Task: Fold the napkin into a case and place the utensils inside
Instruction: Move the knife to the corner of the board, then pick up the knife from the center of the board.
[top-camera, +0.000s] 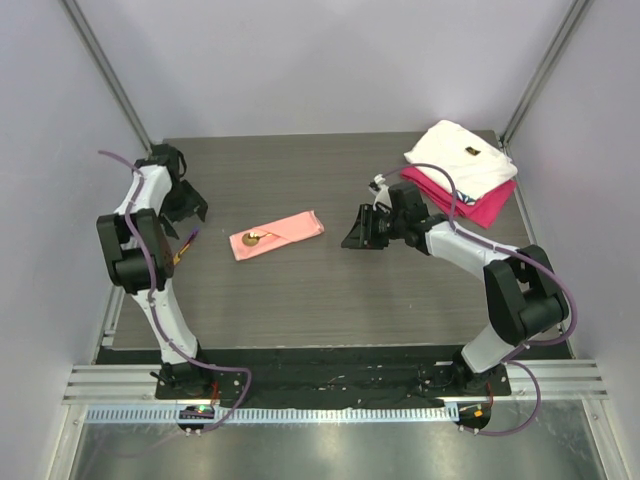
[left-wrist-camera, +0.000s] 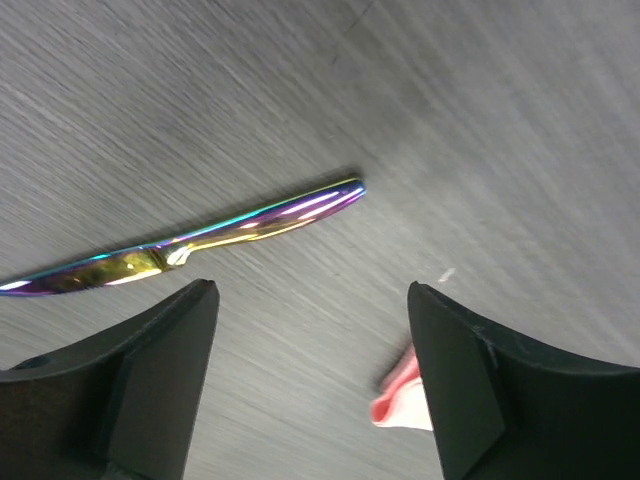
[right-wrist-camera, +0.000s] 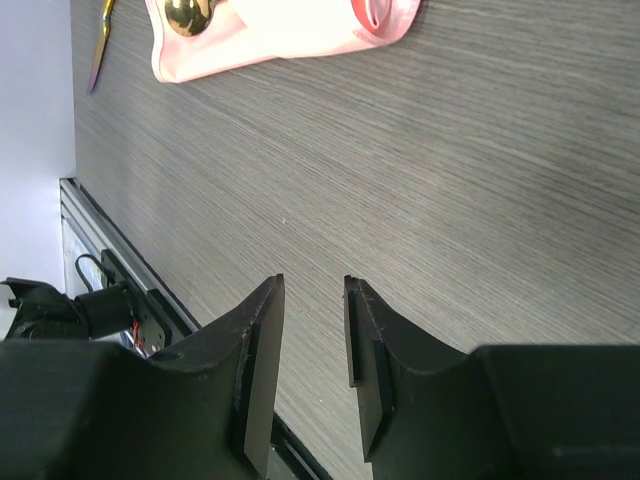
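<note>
The salmon-pink napkin lies folded into a long strip in the middle of the table, with a gold spoon bowl lying on its left end. A slim iridescent knife lies flat on the table beyond my left gripper, which stands wide open and empty. A corner of the napkin shows beside its right finger. My right gripper hovers over bare table right of the napkin, jaws a little apart with nothing between them. The right wrist view also shows the spoon bowl and the knife.
A folded white cloth lies on a folded magenta cloth at the back right corner. The table's near edge with a metal rail runs well clear of the right gripper. Walls close off three sides.
</note>
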